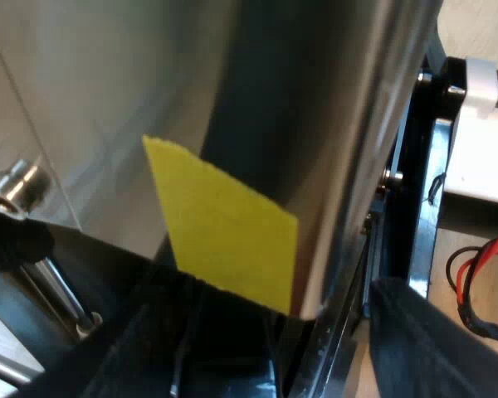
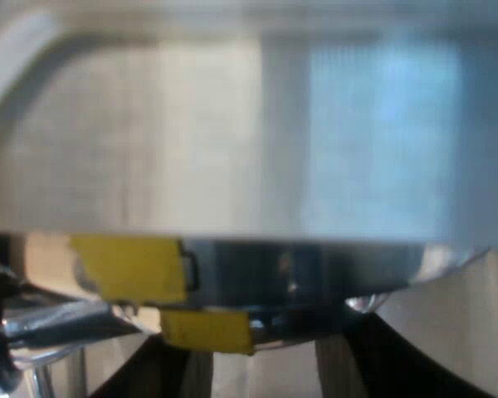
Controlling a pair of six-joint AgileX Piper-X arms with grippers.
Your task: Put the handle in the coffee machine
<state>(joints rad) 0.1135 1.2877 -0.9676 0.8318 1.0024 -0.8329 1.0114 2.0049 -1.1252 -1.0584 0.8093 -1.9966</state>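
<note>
Left wrist view, espresso machine (image 1: 315, 124) close, yellow tape (image 1: 224, 228) at edge

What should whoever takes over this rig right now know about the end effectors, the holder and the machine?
Left end effector: close against the espresso machine's shiny side, by a yellow tape patch; open or shut unclear.
Right end effector: under the machine's front ring; state unclear.
Holder: what seems its rim, with its own tape, sits just below the ring's tape, marks not aligned.
Done: holder raised to the machine. Left: probably twist until locked, then check.
</note>
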